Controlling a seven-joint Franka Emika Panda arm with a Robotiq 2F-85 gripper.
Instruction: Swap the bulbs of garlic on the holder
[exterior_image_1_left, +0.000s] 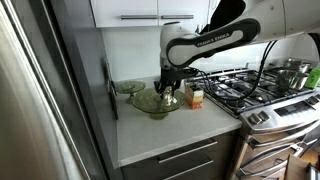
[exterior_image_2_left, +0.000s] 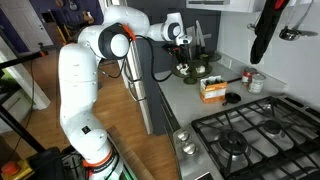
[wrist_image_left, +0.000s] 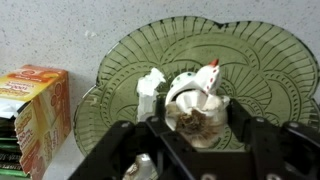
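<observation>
The pincer (wrist_image_left: 198, 122) straddles one garlic bulb (wrist_image_left: 195, 98) near the middle of the green glass bowl (wrist_image_left: 255, 50), jaws at its three and nine o'clock, whether pinching it I cannot tell, while the other bulb (wrist_image_left: 150, 82) lies just beside at seven o'clock
</observation>
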